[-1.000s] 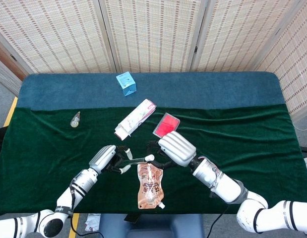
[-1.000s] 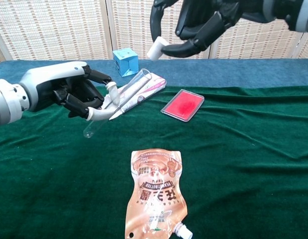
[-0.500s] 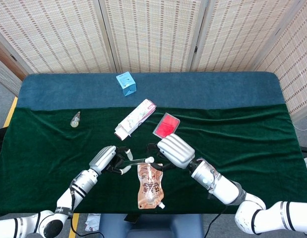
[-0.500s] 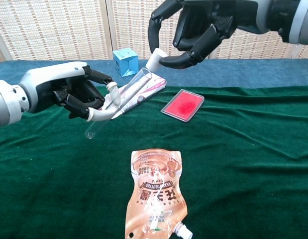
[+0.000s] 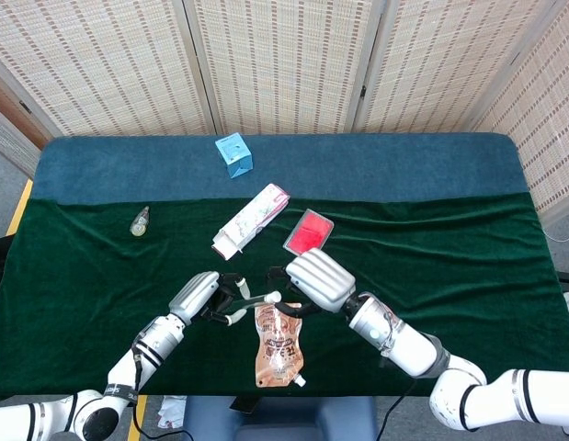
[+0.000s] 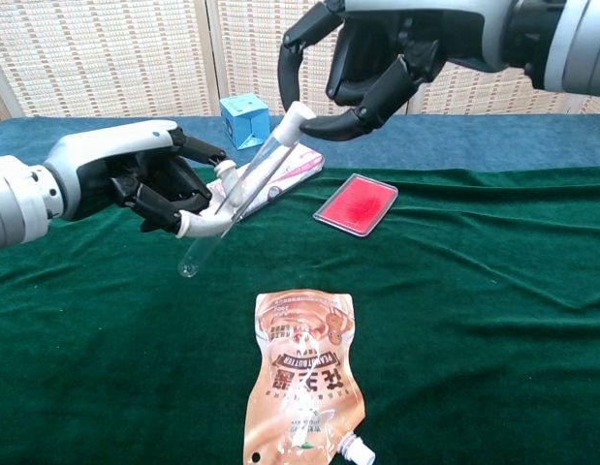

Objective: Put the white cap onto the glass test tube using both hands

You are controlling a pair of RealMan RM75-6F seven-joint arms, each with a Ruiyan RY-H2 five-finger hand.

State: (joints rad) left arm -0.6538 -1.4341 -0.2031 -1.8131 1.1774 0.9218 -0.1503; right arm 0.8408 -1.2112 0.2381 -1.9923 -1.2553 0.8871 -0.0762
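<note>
My left hand (image 6: 135,184) grips the glass test tube (image 6: 232,205) near its middle. The tube tilts, open end up to the right and round end down to the left. The white cap (image 6: 299,114) sits at the tube's upper end, pinched by the thumb and a finger of my right hand (image 6: 382,53), which arches over it from the right. In the head view the left hand (image 5: 203,296) and right hand (image 5: 319,278) meet above the table's front, with the tube (image 5: 252,299) and cap (image 5: 276,296) between them.
An orange spouted pouch (image 6: 301,378) lies flat just below the hands. A red flat case (image 6: 356,203) and a white-pink carton (image 5: 251,220) lie behind them. A blue box (image 5: 233,153) stands at the back, and a small bottle (image 5: 139,220) lies at the left.
My right hand came down and left with the cap, which now meets the tube's open end. My left hand tipped the tube steeper and shifted it slightly right.
</note>
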